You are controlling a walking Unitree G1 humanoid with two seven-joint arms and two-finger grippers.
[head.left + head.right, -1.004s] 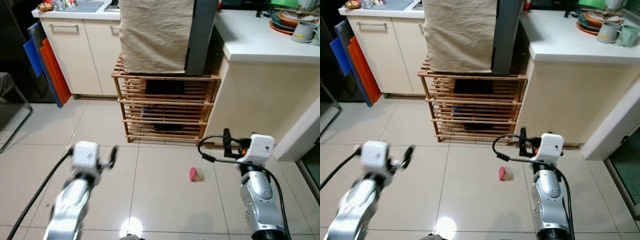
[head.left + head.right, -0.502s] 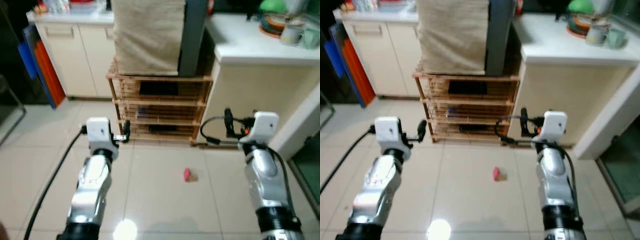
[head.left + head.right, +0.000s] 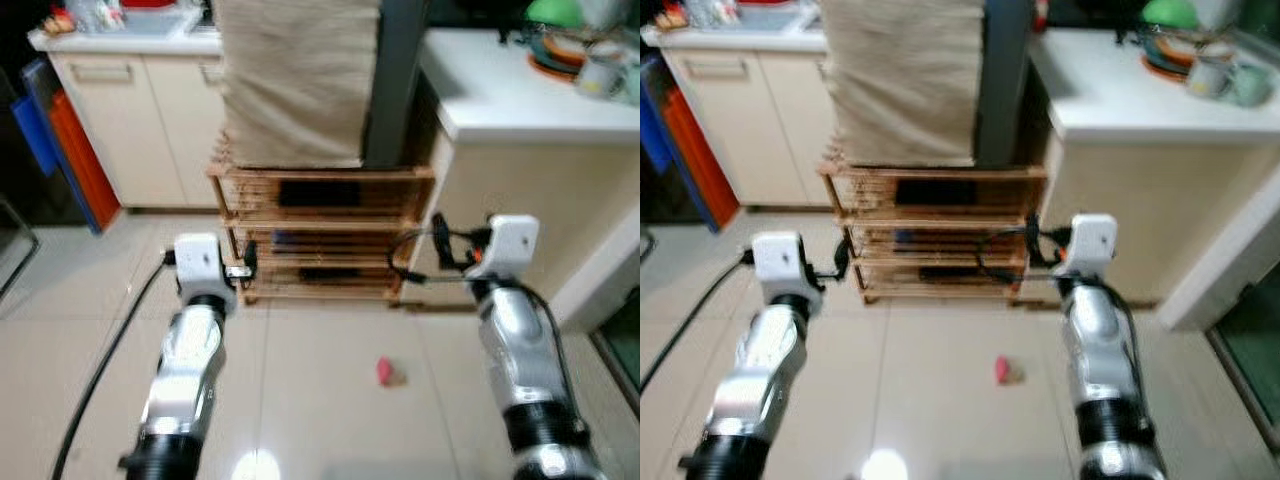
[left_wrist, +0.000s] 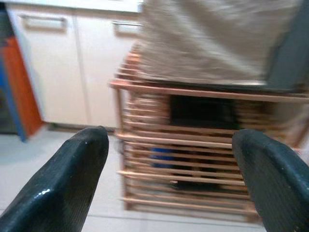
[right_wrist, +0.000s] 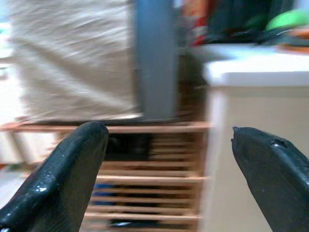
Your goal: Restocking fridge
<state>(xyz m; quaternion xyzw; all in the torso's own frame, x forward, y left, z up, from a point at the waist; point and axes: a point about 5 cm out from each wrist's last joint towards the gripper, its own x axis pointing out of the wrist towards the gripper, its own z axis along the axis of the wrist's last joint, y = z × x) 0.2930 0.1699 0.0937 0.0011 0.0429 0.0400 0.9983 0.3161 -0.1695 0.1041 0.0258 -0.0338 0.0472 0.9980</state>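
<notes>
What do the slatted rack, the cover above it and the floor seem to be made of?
The slatted rack looks like light, unpainted wood: warm brown slats and posts. The cover seems to be beige woven cloth, matte, with wrinkles and folds. The floor appears to be glossy pale tile: grout lines and a bright lamp reflection show.

Beige cloth (image 3: 295, 85), pink floor scrap (image 3: 388, 372)
</notes>
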